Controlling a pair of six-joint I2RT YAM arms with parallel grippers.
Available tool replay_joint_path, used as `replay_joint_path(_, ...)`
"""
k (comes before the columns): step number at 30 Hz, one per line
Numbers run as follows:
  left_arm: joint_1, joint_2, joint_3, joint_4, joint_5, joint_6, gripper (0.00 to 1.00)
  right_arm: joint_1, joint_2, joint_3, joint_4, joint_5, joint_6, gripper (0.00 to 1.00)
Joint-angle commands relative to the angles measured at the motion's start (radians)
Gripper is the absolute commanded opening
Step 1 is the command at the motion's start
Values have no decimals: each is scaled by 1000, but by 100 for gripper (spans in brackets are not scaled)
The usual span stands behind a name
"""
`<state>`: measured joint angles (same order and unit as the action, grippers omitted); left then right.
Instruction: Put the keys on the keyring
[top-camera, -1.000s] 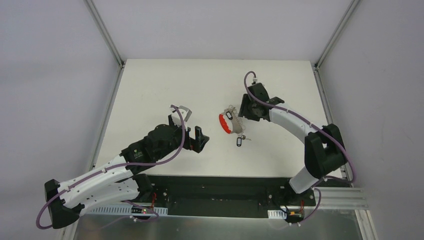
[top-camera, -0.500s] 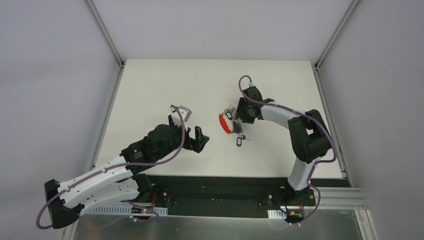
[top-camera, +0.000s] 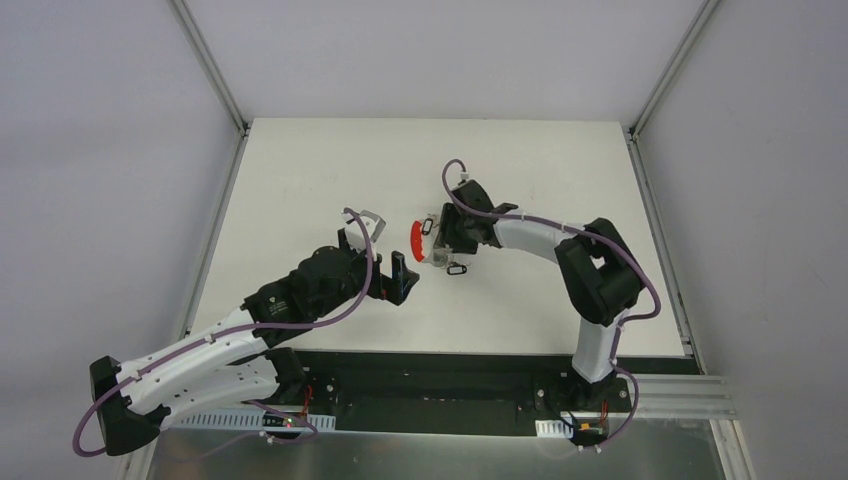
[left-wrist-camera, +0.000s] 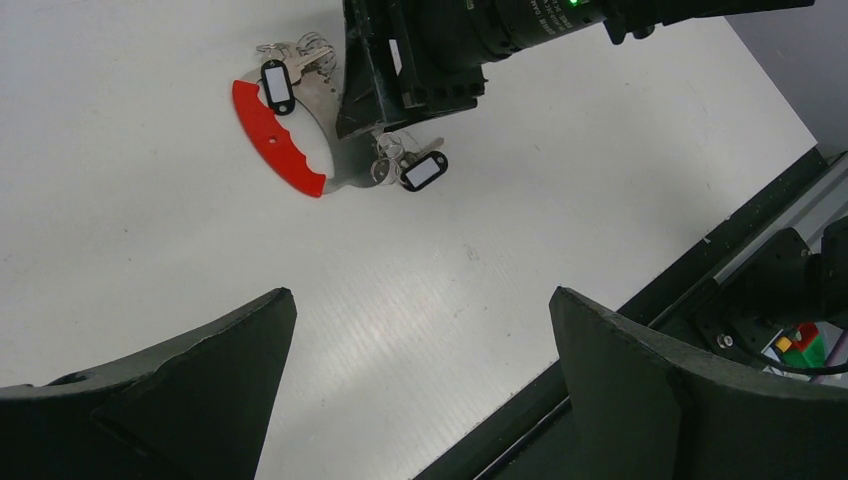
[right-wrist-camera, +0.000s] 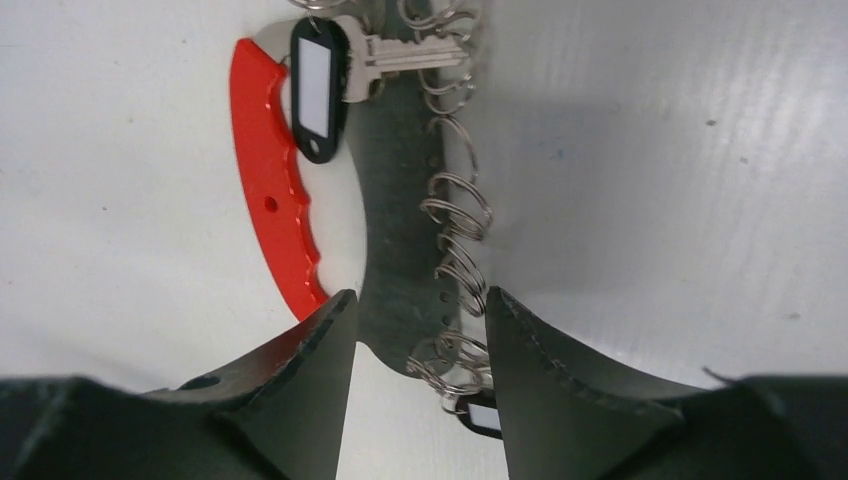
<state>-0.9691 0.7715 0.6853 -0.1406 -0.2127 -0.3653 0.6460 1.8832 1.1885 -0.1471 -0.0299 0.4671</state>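
right wrist view: right claw (right-wrist-camera: 417, 297) is half open over the keyring (right-wrist-camera: 395, 190) strap, low on the counter (right-wrist-camera: 650, 150), while the left claw (left-wrist-camera: 420, 300) hovers spread and empty nearby. a black-tagged key (right-wrist-camera: 400, 52) lies among the loops at the strap's far end.

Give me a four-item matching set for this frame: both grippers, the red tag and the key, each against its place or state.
Things
1. left gripper
2. right gripper
3. red tag
4. key

Place or state
A. at the end of the strap away from the right gripper
B. open and empty
C. half open over the strap, a finger on each side
D. curved along the strap's edge, opposite the wire rings

Pairs: 1-B, 2-C, 3-D, 4-A
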Motion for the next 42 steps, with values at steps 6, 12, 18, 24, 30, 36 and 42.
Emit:
replay_joint_path(6, -5, -20, 53, -7, -3, 5, 100, -11, -347, -44, -126, 202, -47, 58)
replay_joint_path(12, -5, -15, 81, -22, -23, 28, 100, -9, -524, -44, -172, 237, -102, 87)
replay_joint_path(18, -6, -6, 120, -26, -44, 39, 100, -4, -649, -25, -208, 222, -121, 99)
replay_joint_path(24, -5, 30, 190, -47, -89, 78, 100, 22, -736, 16, -202, 181, -169, 99)
replay_joint_path(30, -5, 41, 257, -60, -168, 111, 100, 71, -793, 33, -202, 298, -179, 99)
replay_joint_path(36, -5, 103, 366, -125, -220, 165, 100, 158, -824, 33, -193, 460, -222, 99)
replay_joint_path(42, -5, 118, 419, -144, -264, 217, 100, 243, -820, 21, -214, 588, -252, 99)
